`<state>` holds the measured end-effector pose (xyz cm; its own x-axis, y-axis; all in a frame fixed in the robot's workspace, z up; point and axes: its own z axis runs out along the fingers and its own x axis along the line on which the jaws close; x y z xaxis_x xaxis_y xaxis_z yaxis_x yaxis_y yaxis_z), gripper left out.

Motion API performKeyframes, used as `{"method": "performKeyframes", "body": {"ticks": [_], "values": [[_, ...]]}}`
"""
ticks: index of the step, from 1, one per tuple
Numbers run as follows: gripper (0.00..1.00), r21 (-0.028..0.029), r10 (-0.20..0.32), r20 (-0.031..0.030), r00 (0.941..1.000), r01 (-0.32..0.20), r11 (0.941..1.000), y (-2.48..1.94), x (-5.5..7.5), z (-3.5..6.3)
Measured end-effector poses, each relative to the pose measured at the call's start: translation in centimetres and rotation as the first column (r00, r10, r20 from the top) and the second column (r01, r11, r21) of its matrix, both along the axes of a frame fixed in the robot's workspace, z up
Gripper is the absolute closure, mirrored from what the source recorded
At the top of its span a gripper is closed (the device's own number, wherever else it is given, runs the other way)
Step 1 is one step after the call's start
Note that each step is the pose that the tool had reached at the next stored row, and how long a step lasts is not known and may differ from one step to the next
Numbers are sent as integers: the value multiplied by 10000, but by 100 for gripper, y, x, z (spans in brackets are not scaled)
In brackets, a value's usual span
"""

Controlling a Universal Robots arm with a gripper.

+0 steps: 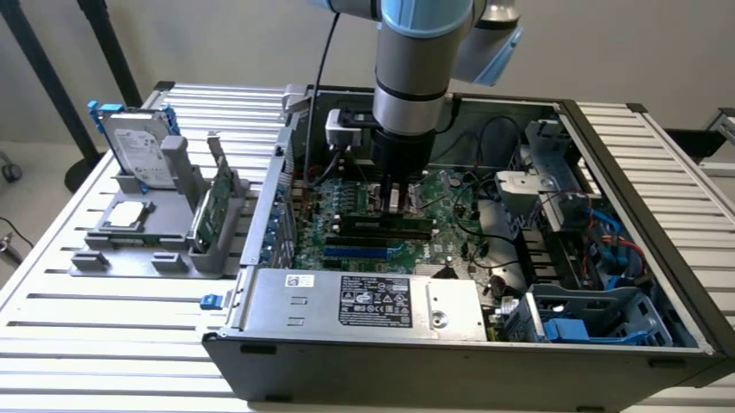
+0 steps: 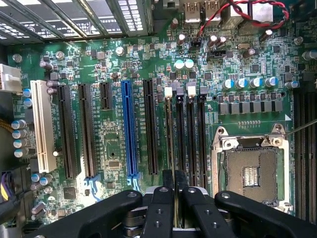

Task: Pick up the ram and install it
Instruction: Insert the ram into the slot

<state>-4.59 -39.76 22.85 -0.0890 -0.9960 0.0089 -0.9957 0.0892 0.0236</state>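
Claw [image 2: 174, 198] hangs low over the motherboard [image 2: 114, 134], fingers nearly together, pinching the ram [image 2: 174, 191] edge-on directly above the memory slots [image 2: 185, 134], beside the empty processor socket [image 2: 250, 173].

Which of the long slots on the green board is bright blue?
Just one: the blue slot, in the middle of the row of long slots on the motherboard. A white slot sits at one end; the other long ones are black.

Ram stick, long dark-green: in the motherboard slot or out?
At the slot; fully seated, cannot tell. The gripper holds the long dark-green ram stick on edge along the black memory slots.
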Motion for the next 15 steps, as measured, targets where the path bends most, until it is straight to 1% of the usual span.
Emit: {"method": "performKeyframes", "body": {"ticks": [15], "values": [[87, 1, -43, 1, 10000, 43, 10000, 3, 0, 5]]}}
